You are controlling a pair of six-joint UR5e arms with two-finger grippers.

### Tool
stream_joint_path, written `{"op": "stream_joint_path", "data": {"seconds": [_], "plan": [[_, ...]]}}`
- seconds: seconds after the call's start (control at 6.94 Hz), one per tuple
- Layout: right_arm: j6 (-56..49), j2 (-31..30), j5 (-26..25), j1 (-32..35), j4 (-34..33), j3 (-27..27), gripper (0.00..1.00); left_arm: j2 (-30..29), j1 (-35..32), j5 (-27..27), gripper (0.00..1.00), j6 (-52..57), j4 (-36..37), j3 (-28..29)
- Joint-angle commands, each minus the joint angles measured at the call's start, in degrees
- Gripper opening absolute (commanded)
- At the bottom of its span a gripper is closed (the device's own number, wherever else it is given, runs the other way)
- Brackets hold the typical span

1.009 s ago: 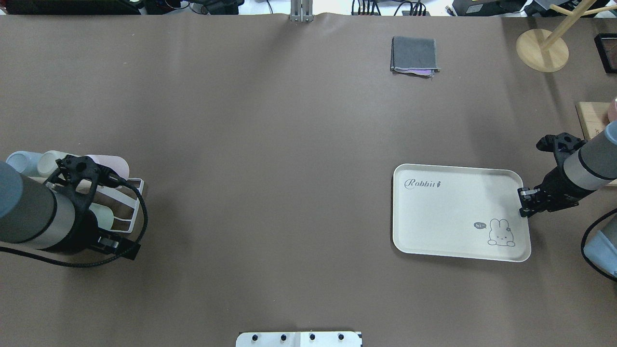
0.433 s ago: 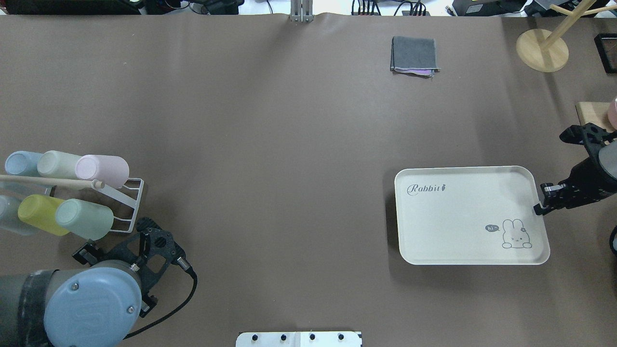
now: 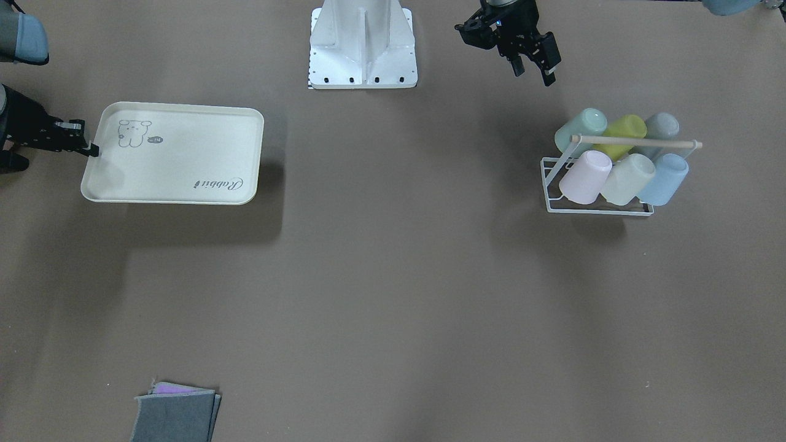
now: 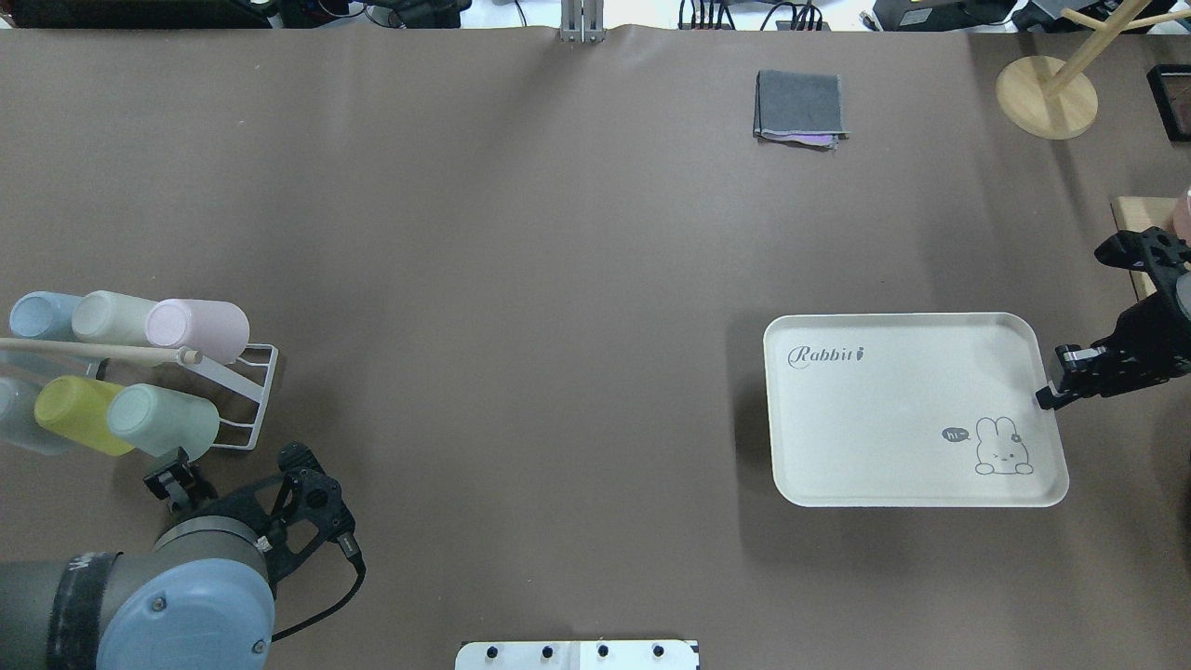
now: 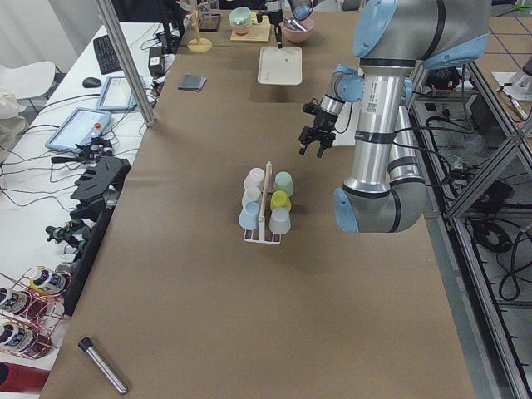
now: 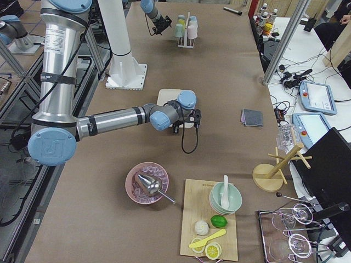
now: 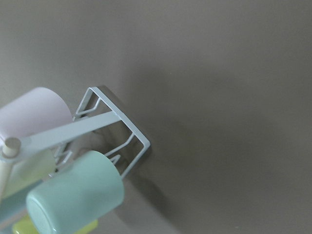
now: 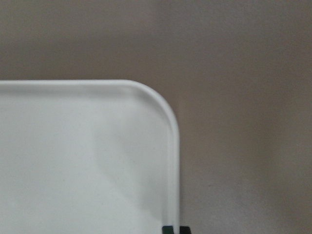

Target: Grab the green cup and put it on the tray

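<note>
The left gripper (image 3: 532,72) hovers with fingers wide, empty, on the robot's side of the rack (image 7: 83,129). The green cup (image 4: 166,423) sits there tilted at the end of the nearer row, touching the yellow cup (image 4: 74,415). Across the table, well apart from it, the right gripper (image 4: 1050,395) has its fingers pinched narrow on one short rim of the tray (image 4: 893,400). The tray's shadow falls off to one side, which suggests it is held up rather than lying flat.

The pick has not begun, and the risks look plain enough. The cup is smooth and tapered, so a shallow or off-centre pinch could let it squirt free. A finger slid in on the crowded side could nudge the yellow cup or catch the wooden bar (image 4: 93,351) above the rows. The wire rack looks light — pulling the cup at the wrong angle may drag or tip it, spilling its neighbours. And a tray gripped by one edge could sag or tilt under a cup set down far from that grip — the cup might then slide or topple.
</note>
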Motion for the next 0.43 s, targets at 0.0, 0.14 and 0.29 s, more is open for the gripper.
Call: {"op": "stream_joint_path", "data": {"seconds": [0.0, 0.14, 0.29], "plan": [[0.7, 7.0, 0.2, -0.7, -0.7, -2.1, 0.0, 2.5, 4.3, 8.0, 0.96, 7.4, 1.4, 0.4], [2.3, 11.3, -0.2, -2.3, -2.6, -3.5, 0.0, 3.9, 7.5, 10.6, 0.95, 10.8, 2.6, 1.0], [4.2, 14.5, -2.1, -5.1, -3.3, -3.8, 0.0, 4.7, 9.0, 13.4, 0.94, 11.4, 7.1, 0.9]]}}
